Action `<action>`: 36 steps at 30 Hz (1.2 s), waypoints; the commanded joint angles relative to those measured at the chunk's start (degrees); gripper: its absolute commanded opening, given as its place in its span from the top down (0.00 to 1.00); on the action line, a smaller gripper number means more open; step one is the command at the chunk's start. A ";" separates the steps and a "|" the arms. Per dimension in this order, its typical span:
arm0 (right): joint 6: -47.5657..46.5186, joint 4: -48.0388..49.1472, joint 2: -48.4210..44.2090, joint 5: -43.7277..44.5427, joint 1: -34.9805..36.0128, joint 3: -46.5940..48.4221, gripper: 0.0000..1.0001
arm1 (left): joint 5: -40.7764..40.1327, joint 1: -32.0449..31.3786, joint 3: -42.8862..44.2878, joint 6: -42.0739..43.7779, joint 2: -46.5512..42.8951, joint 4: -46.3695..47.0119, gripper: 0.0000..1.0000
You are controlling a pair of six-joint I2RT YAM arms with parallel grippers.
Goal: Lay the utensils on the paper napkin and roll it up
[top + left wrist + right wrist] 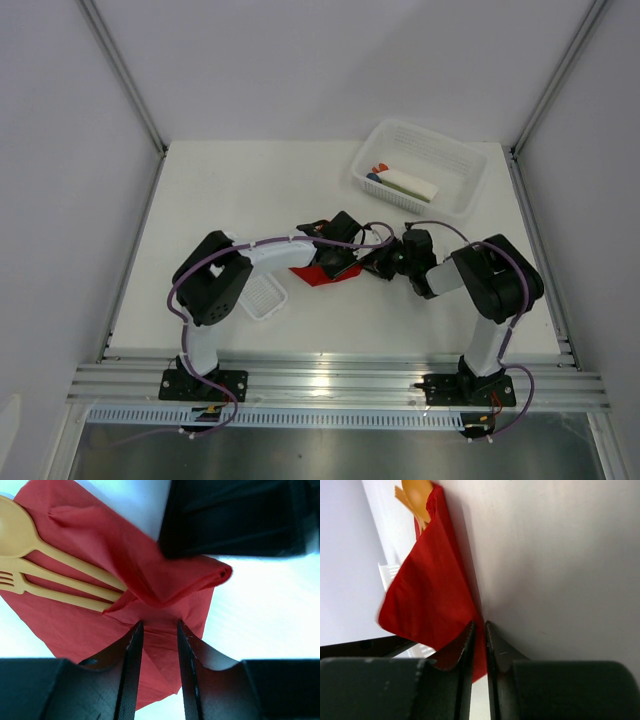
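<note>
The red paper napkin [75,625] lies creased at the middle of the table [250,190], one flap folded over the handles of three orange utensils [55,575], a spoon and a fork among them. The right gripper [480,626] pinches its raised edge. The left gripper [158,625] stands slightly parted over it.

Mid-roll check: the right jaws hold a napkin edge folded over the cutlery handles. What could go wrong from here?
The right jaws pinch the thin red paper napkin only at its edge; a hard pull could tear it or let it slip. The orange utensils lie loose, heads uncovered, and may slide out or skew as the fold tightens.
</note>
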 commanded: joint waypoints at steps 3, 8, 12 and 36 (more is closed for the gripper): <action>-5.52 -9.98 -7.30 5.69 -2.86 -1.57 0.80 | -0.35 0.33 1.39 -0.11 0.23 -0.27 0.63; -5.87 -10.86 -9.07 4.46 -5.60 -1.83 0.75 | -0.52 0.33 1.56 0.07 0.23 -0.36 0.61; -6.84 -11.48 -9.77 4.81 -5.77 -1.30 0.73 | -0.61 0.33 1.48 0.33 0.14 -0.53 0.60; -0.60 -10.25 -13.65 5.08 -6.84 -3.94 0.54 | -0.96 0.33 1.48 0.25 0.14 -0.80 0.59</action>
